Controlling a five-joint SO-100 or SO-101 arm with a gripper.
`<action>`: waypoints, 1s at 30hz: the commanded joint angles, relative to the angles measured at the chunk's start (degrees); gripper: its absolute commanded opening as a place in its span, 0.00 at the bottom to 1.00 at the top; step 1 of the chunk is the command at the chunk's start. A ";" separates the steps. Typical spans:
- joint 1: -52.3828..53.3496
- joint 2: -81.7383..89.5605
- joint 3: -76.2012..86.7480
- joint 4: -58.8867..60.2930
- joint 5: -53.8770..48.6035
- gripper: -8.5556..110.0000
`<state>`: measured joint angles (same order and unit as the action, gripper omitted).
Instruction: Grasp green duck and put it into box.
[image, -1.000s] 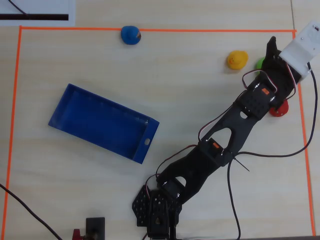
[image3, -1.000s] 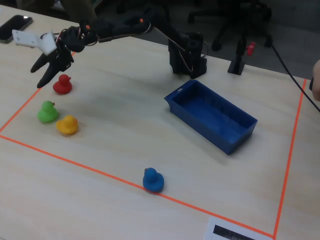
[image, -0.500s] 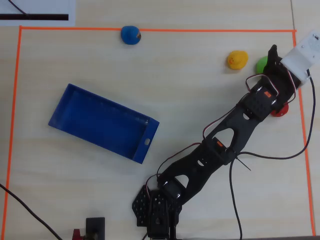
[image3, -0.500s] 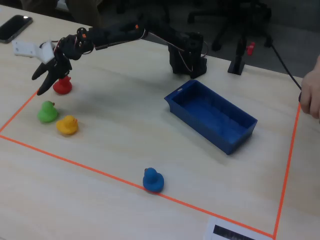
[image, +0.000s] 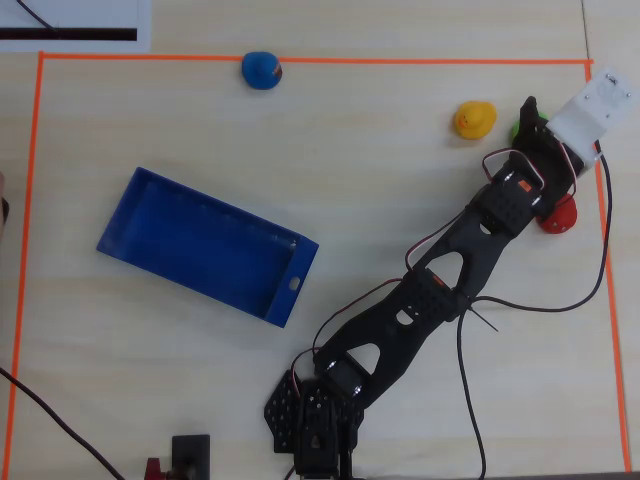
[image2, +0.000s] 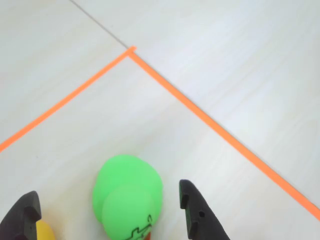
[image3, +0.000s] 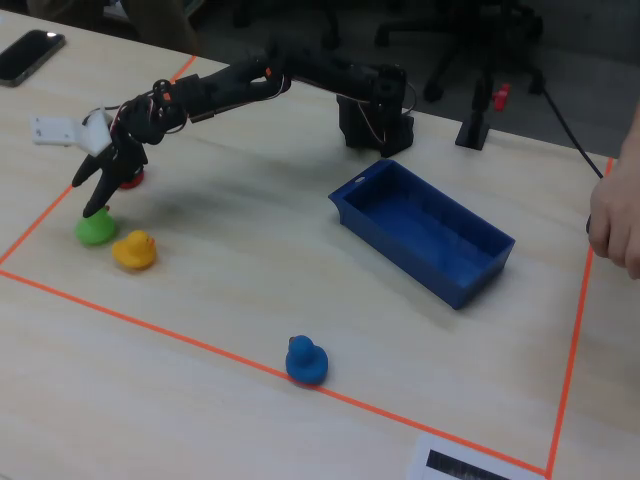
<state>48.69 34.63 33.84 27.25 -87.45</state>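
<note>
The green duck sits on the table inside the taped corner, between my open gripper's two black fingers, with gaps on both sides. In the overhead view only a green sliver of the duck shows under the gripper at the far right. In the fixed view the gripper points down just above the duck at the left. The blue box lies empty left of centre, far from the gripper; it also shows in the fixed view.
A yellow duck stands close beside the green one and shows by the left finger in the wrist view. A red duck lies under the arm. A blue duck sits on the orange tape border. A person's hand rests at the right edge.
</note>
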 joint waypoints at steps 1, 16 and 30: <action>-0.70 0.44 -5.10 -2.02 0.53 0.39; -0.62 -5.54 -9.05 -2.37 -0.35 0.40; -0.44 -8.53 -9.05 -3.60 -0.70 0.40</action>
<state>48.25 25.05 28.30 25.31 -87.80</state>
